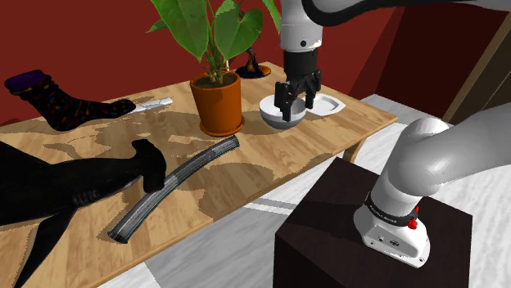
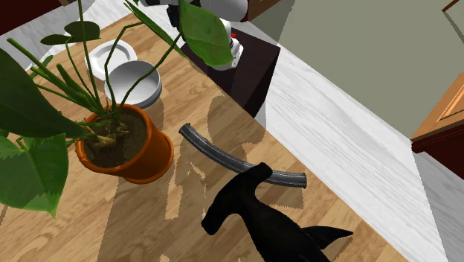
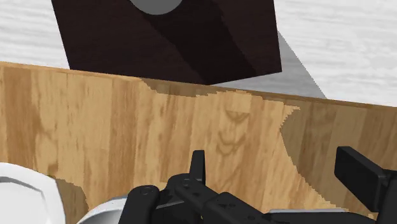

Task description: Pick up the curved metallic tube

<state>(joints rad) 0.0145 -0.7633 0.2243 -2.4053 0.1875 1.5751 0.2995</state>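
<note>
Your hand (image 1: 296, 105) hangs wide open above the bowl (image 1: 274, 117); the second exterior view shows a black toy (image 2: 245, 202) overlapping the tube (image 2: 216, 153).

Warm wood against a dark red wall (image 1: 98, 41)

The desk (image 1: 270, 155) is honey-brown wood grain. The tube (image 1: 176, 188) is dark grey with paler lengthwise streaks. The pot (image 1: 219, 102) is orange under green leaves (image 1: 205, 29). The bowl (image 1: 271, 112) and plate (image 1: 332, 105) are white. The sock (image 1: 70, 108) is black with coloured speckles and a purple cuff. The hand (image 1: 296, 96) is black.

Home — potted plant (image 1: 218, 100), wooden table (image 1: 274, 147)
</note>
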